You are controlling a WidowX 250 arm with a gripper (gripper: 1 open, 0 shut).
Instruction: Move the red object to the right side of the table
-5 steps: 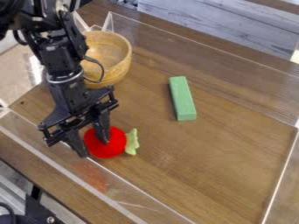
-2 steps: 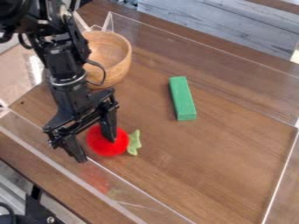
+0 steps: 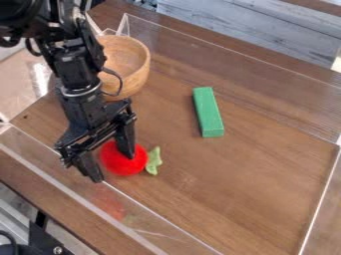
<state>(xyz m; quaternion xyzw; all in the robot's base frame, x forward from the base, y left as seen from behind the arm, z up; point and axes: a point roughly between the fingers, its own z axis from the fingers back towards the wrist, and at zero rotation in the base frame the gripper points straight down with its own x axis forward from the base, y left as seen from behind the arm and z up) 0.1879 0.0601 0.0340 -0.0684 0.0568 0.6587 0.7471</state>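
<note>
Your red object [image 3: 126, 160] was a small round bright red soft fruit with a light green leafy end sticking out to its right, lying on the table [image 3: 253, 189] near the left front wall. Your gripper [image 3: 107, 156] pointed straight down over it, jaws spread wide on either side, nothing gripped. Wooden bowl [image 3: 130, 62] behind, green block [image 3: 206, 112] well apart to the right.
</note>
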